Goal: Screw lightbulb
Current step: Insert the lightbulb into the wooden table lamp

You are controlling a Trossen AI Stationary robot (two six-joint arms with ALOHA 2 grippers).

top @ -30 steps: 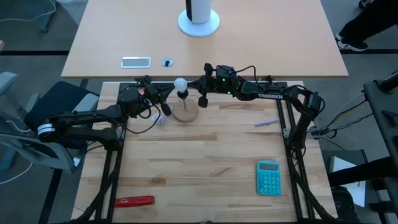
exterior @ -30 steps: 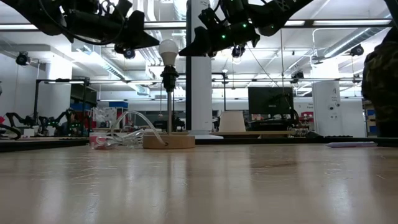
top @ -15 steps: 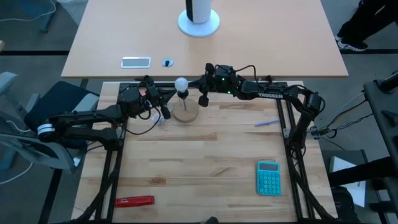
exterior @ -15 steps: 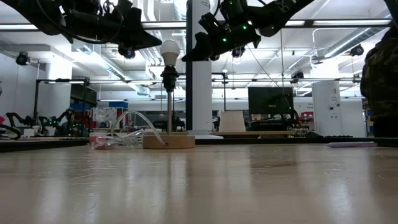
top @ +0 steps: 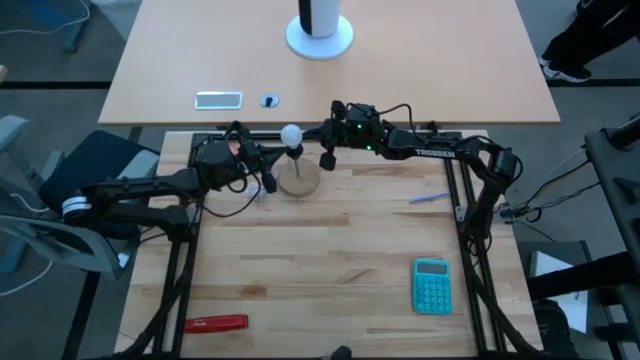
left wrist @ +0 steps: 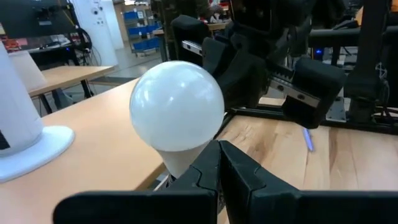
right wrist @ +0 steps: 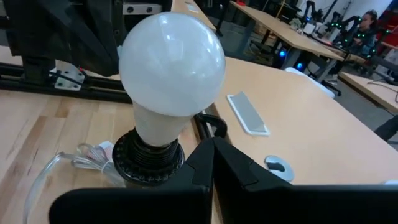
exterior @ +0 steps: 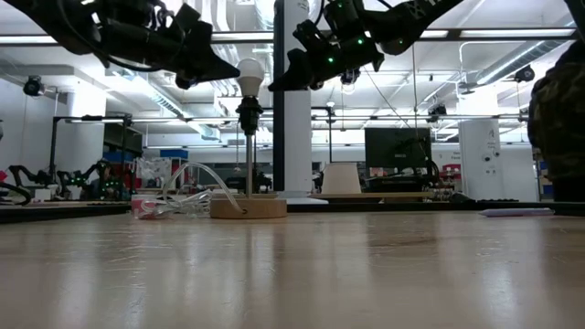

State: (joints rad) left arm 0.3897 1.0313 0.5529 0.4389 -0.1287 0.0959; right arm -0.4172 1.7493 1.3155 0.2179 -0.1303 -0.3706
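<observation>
The white lightbulb (top: 291,133) sits upright in a black socket (right wrist: 149,158) on top of a thin pole. The pole stands on a round wooden base (top: 298,183) at the table's far middle. My left gripper (exterior: 227,73) is shut, level with the bulb, with its tip right at the bulb's left side; the bulb is left of the middle in the left wrist view (left wrist: 177,106). My right gripper (exterior: 274,82) is shut too and hovers a short way off the bulb's right side (right wrist: 171,62), clear of it. My left gripper's shut fingertips (left wrist: 219,163) stand level at the bulb's lower left side (exterior: 238,75), coming from the table's left. I cannot tell whether they touch it.
A clear cord and bag (exterior: 183,196) lie left of the wooden base. A teal calculator (top: 432,285) lies near right, a red tool (top: 216,323) near left, a purple pen (top: 425,198) right of centre. A person (exterior: 559,119) stands beyond the right edge.
My left gripper has dipped a little and edged toward the bulb's left side, staying shut. The bulb and lamp have not moved.
</observation>
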